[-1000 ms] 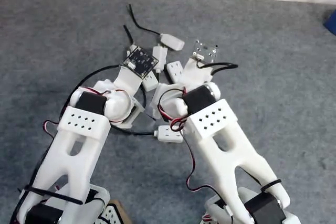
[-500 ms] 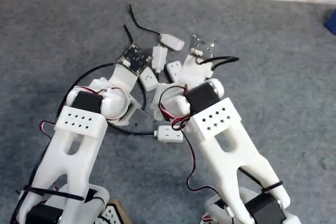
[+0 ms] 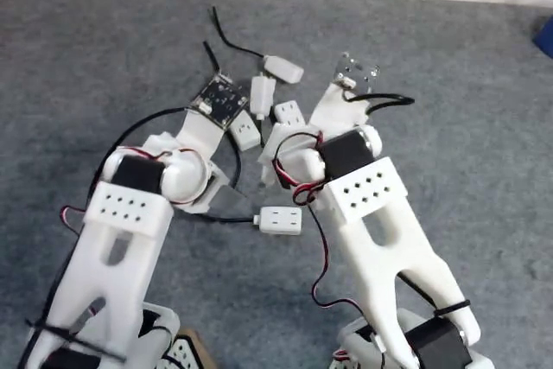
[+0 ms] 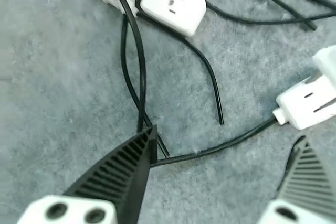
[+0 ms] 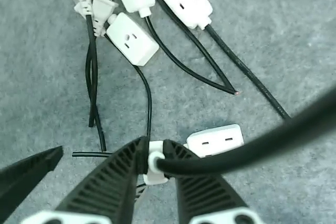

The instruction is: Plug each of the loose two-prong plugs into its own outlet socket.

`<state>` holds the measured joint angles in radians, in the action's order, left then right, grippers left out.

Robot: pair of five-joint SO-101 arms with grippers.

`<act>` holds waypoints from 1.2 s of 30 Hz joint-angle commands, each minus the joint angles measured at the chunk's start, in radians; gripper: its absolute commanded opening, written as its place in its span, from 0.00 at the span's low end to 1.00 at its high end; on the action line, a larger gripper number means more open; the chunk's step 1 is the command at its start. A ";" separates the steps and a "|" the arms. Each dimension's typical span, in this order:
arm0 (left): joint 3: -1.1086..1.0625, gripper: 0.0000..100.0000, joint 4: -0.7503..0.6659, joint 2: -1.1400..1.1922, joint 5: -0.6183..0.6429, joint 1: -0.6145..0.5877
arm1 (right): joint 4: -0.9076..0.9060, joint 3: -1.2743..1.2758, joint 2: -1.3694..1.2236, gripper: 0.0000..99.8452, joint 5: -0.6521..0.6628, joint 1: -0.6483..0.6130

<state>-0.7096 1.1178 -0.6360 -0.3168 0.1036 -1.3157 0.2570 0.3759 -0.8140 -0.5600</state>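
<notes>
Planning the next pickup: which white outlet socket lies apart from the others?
The socket lying alone between the left arm and right arm; the other sockets bunch together farther out.

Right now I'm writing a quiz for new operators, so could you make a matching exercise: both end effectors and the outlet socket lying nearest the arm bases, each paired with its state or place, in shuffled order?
Column one:
1. left end effector
2. right end effector
3. nearest outlet socket

Column two:
A. lying alone on the grey carpet
B. open over a black cable
C. shut on a white plug

Pairs: 1-B, 2-C, 3-A.
</notes>
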 commanded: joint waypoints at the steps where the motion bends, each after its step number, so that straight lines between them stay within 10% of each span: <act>1: 0.030 0.38 0.009 -0.071 -0.003 0.018 | 0.018 -0.041 0.038 0.01 -0.017 0.019; 36: 0.051 0.38 -0.155 0.133 0.040 0.019 | -0.010 -0.007 0.039 0.01 0.038 -0.073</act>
<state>-0.7096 0.9889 -0.5056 -0.2816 0.1419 -1.3111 0.2570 0.3759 -0.7956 -0.6168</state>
